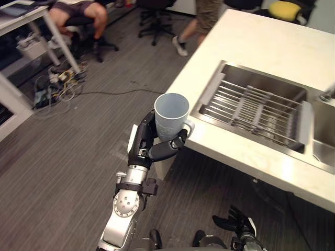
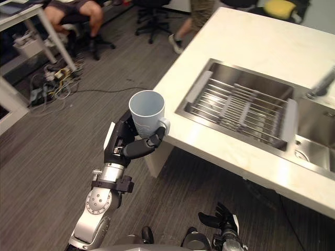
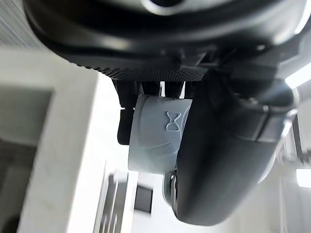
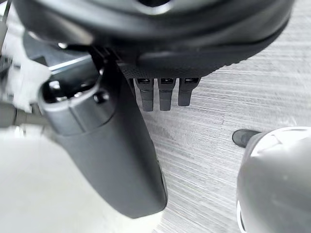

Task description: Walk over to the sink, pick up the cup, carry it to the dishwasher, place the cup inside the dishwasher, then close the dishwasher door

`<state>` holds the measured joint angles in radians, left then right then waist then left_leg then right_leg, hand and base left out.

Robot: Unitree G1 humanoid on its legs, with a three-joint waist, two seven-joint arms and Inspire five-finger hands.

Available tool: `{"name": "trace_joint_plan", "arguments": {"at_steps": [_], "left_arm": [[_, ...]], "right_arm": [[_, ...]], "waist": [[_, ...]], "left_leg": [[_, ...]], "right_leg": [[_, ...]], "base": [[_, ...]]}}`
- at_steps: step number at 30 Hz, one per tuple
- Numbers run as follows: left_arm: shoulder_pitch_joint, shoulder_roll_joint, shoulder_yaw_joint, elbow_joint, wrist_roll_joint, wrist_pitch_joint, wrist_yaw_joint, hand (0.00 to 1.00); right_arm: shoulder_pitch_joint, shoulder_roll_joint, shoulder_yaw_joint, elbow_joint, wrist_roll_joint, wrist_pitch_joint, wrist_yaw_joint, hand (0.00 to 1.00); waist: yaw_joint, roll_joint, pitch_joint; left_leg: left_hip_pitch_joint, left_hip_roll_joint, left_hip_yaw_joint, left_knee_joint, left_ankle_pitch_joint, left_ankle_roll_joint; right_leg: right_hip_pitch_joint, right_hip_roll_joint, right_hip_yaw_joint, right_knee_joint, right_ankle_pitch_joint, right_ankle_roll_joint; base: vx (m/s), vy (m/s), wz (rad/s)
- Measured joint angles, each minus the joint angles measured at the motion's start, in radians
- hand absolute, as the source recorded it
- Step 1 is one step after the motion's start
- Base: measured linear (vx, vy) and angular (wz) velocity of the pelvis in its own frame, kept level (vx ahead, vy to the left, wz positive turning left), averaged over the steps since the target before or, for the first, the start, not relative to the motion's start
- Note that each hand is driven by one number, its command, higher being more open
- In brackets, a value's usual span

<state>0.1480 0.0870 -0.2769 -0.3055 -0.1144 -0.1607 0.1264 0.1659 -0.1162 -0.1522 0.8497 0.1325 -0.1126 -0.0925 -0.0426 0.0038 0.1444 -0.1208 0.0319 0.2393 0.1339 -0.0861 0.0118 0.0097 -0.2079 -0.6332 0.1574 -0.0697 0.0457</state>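
Observation:
A pale blue-white cup (image 1: 171,115) is held upright in the air in front of the counter's corner, its opening facing up. My left hand (image 1: 148,145) is shut on it, fingers behind and thumb across its lower side. In the left wrist view the cup (image 3: 156,135) sits between the fingers and the thumb (image 3: 228,160). The steel sink (image 1: 261,107) with a wire rack (image 1: 256,112) lies in the white counter (image 1: 261,47) to the right. My right hand (image 1: 235,222) hangs low near the floor, fingers straight in the right wrist view (image 4: 165,92).
A tap (image 1: 327,94) stands at the sink's far right. Two people (image 1: 78,15) and office chairs (image 1: 154,18) are at the back, beside a white desk (image 1: 31,21) with cables (image 1: 57,83) on the grey floor. Open floor lies to my left.

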Motion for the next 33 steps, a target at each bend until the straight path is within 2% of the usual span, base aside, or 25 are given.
{"name": "trace_joint_plan", "arguments": {"at_steps": [1,3,4,5,6,7,8,9,10,11,12,13,14,16,18,20,21,23,24,25,26,27,28,29,33], "left_arm": [[0.003,-0.003,0.011,0.000,0.000,0.000,0.000,0.30],[0.013,-0.017,0.036,0.000,-0.002,0.002,0.001,0.30],[0.015,-0.022,0.044,0.000,-0.003,0.002,0.000,0.30],[0.024,-0.024,0.053,-0.007,-0.003,0.001,0.000,0.30],[0.032,-0.018,0.056,-0.007,-0.005,0.001,-0.002,0.30],[0.056,-0.006,0.067,-0.006,-0.007,0.002,-0.002,0.30],[0.067,-0.008,0.068,-0.005,-0.007,0.003,-0.002,0.30],[0.086,-0.016,0.070,0.000,-0.007,0.006,-0.005,0.30],[0.094,-0.016,0.066,0.007,-0.008,0.014,-0.015,0.30],[0.094,-0.012,0.062,0.013,-0.008,0.019,-0.018,0.30],[0.094,-0.001,0.054,0.024,-0.008,0.022,-0.019,0.30],[0.095,0.009,0.049,0.029,-0.008,0.024,-0.019,0.30],[0.096,0.017,0.047,0.032,-0.008,0.024,-0.019,0.30],[0.093,0.019,0.044,0.038,-0.008,0.024,-0.020,0.30],[0.080,0.029,0.028,0.053,-0.012,0.024,-0.021,0.30],[0.062,0.034,0.003,0.085,-0.016,0.024,-0.023,0.30],[0.064,0.034,-0.012,0.087,-0.025,0.025,-0.024,0.30],[0.065,0.036,-0.017,0.077,-0.027,0.024,-0.037,0.30],[0.065,0.036,-0.015,0.074,-0.029,0.023,-0.040,0.30],[0.072,0.032,-0.013,0.074,-0.033,0.023,-0.040,0.30],[0.075,0.031,-0.014,0.074,-0.035,0.022,-0.041,0.30],[0.074,0.031,-0.015,0.075,-0.043,0.022,-0.047,0.30],[0.074,0.031,-0.016,0.078,-0.044,0.022,-0.053,0.30],[0.076,0.049,-0.035,0.138,-0.043,0.029,-0.094,0.30],[0.076,0.049,-0.035,0.138,-0.043,0.029,-0.094,0.30]], "right_arm": [[0.000,-0.001,0.001,-0.001,0.000,0.000,-0.002,0.90],[-0.007,-0.022,0.004,-0.015,-0.006,0.000,-0.009,0.90],[-0.014,-0.034,0.006,-0.017,-0.010,0.000,-0.014,0.90],[-0.029,-0.043,0.005,-0.017,-0.015,0.001,-0.019,0.90],[-0.037,-0.043,0.004,-0.019,-0.021,0.002,-0.020,0.90],[-0.049,-0.044,0.003,-0.030,-0.036,0.002,-0.024,0.90],[-0.055,-0.048,0.002,-0.037,-0.046,0.002,-0.025,0.90],[-0.072,-0.061,0.002,-0.038,-0.059,0.005,-0.024,0.90],[-0.084,-0.064,0.002,-0.043,-0.073,0.015,-0.023,0.90],[-0.085,-0.064,0.003,-0.044,-0.082,0.018,-0.022,0.90],[-0.087,-0.055,0.007,-0.051,-0.086,0.024,-0.015,0.90],[-0.085,-0.044,0.013,-0.065,-0.086,0.025,-0.013,0.90],[-0.077,-0.033,0.019,-0.078,-0.085,0.024,-0.011,0.90],[-0.077,-0.030,0.047,-0.096,-0.085,0.021,-0.009,0.90],[-0.066,-0.017,0.048,-0.103,-0.082,0.021,-0.002,0.90],[-0.028,-0.002,0.048,-0.115,-0.082,0.026,0.002,0.90],[0.010,0.012,0.048,-0.137,-0.082,0.032,0.005,0.90],[0.060,0.029,0.054,-0.185,-0.082,0.040,0.011,0.90],[0.070,0.035,0.055,-0.202,-0.083,0.042,0.014,0.90],[0.068,0.035,0.055,-0.204,-0.084,0.042,0.017,0.90],[0.060,0.034,0.055,-0.212,-0.085,0.042,0.021,0.90],[0.044,0.033,0.055,-0.219,-0.087,0.042,0.024,0.90],[0.033,0.031,0.055,-0.220,-0.087,0.041,0.027,0.90],[0.079,-0.027,0.081,-0.186,-0.126,0.040,0.043,0.90],[0.080,-0.027,0.081,-0.186,-0.126,0.040,0.043,0.90]], "waist": [[-0.001,-0.001,0.000],[-0.004,0.012,-0.009],[-0.003,0.015,-0.012],[0.000,0.016,-0.016],[0.000,0.009,-0.019],[-0.001,-0.009,-0.029],[-0.001,-0.010,-0.030],[-0.001,-0.006,-0.031],[-0.004,-0.007,-0.029],[-0.005,-0.007,-0.028],[-0.011,-0.003,-0.027],[-0.014,-0.001,-0.026],[-0.014,-0.002,-0.025],[-0.018,-0.002,-0.026],[-0.032,-0.001,-0.025],[-0.028,-0.002,-0.025],[-0.026,-0.010,-0.027],[-0.007,-0.041,-0.036],[0.004,-0.049,-0.043],[0.009,-0.038,-0.050],[0.021,-0.034,-0.055],[0.030,-0.016,-0.065],[0.030,-0.016,-0.066],[0.000,-0.039,-0.098],[-0.001,-0.039,-0.098]], "left_leg": [[-0.005,0.032,0.092,0.014,-0.006,0.007],[-0.009,0.170,0.436,0.121,-0.027,0.014],[-0.013,0.187,0.518,0.147,-0.031,0.021],[-0.023,0.171,0.537,0.147,-0.036,0.035],[-0.027,0.147,0.508,0.135,-0.033,0.039],[-0.029,0.076,0.450,0.097,-0.028,0.053],[-0.028,0.052,0.426,0.087,-0.031,0.062],[-0.024,0.008,0.381,0.074,-0.044,0.075],[-0.009,-0.032,0.325,0.073,-0.053,0.095],[0.000,-0.049,0.291,0.075,-0.059,0.104],[0.013,-0.066,0.221,0.078,-0.066,0.114],[0.027,-0.075,0.177,0.071,-0.065,0.114],[0.042,-0.087,0.139,0.063,-0.064,0.113],[0.065,-0.120,0.054,0.051,-0.063,0.114],[0.076,-0.140,-0.034,0.065,-0.059,0.121],[0.097,-0.142,-0.103,0.086,-0.073,0.098],[0.118,-0.146,-0.127,0.084,-0.079,0.087],[0.138,-0.158,-0.130,0.081,-0.091,0.075],[0.138,-0.156,-0.135,0.083,-0.104,0.072],[0.131,-0.133,-0.140,0.088,-0.118,0.053],[0.119,-0.106,-0.138,0.093,-0.134,0.029],[0.108,-0.069,-0.129,0.095,-0.144,0.012],[0.109,-0.047,-0.124,0.094,-0.144,0.004],[0.130,-0.009,-0.087,0.030,-0.095,-0.013],[0.133,-0.009,-0.084,0.031,-0.095,-0.013]], "right_leg": [[0.009,-0.004,-0.031,0.000,0.000,0.001],[0.043,-0.019,-0.141,0.006,0.000,0.003],[0.052,-0.034,-0.182,0.023,0.000,0.003],[0.062,-0.052,-0.225,0.049,-0.005,0.009],[0.067,-0.068,-0.244,0.059,-0.012,0.014],[0.086,-0.128,-0.278,0.107,-0.041,0.041],[0.092,-0.158,-0.292,0.146,-0.050,0.048],[0.095,-0.224,-0.301,0.254,-0.060,0.038],[0.084,-0.295,-0.244,0.393,-0.056,-0.008],[0.064,-0.317,-0.177,0.464,-0.052,-0.045],[0.005,-0.279,0.035,0.562,-0.099,-0.057],[-0.037,-0.212,0.189,0.584,-0.144,-0.038],[-0.069,-0.153,0.298,0.576,-0.182,-0.025],[-0.144,-0.069,0.462,0.501,-0.230,-0.018],[-0.210,0.016,0.644,0.398,-0.236,0.005],[-0.227,0.078,0.770,0.327,-0.225,0.026],[-0.224,0.082,0.776,0.287,-0.200,0.045],[-0.222,0.066,0.749,0.239,-0.079,0.042],[-0.219,0.067,0.743,0.222,-0.047,0.067],[-0.207,0.084,0.735,0.194,-0.045,0.066],[-0.198,0.110,0.730,0.149,-0.025,0.056],[-0.182,0.144,0.729,0.087,0.011,0.039],[-0.167,0.164,0.728,0.044,0.033,0.029],[-0.071,0.201,0.745,-0.195,0.184,-0.002],[-0.071,0.202,0.749,-0.195,0.184,-0.002]], "base": [[-0.05,0.033,1.31],[0.05,0.075,1.43],[0.02,0.192,1.59],[-0.03,0.175,1.21],[-0.03,0.260,1.48],[0.00,0.209,1.22],[0.02,0.277,1.52],[0.05,0.273,1.43],[0.07,0.277,1.48],[0.13,0.233,1.63],[0.16,0.144,1.52],[0.16,0.109,1.65],[0.17,0.063,1.46],[0.22,0.042,1.27],[0.21,-0.001,1.26],[0.24,-0.074,1.39],[0.26,-0.109,1.60],[0.21,-0.120,0.99],[0.15,-0.140,0.37],[0.16,-0.178,0.15],[0.15,-0.169,-0.20],[0.15,-0.164,-0.35],[0.09,-0.100,-0.27],[0.03,-0.036,-0.09],[0.00,0.000,-0.04]]}}
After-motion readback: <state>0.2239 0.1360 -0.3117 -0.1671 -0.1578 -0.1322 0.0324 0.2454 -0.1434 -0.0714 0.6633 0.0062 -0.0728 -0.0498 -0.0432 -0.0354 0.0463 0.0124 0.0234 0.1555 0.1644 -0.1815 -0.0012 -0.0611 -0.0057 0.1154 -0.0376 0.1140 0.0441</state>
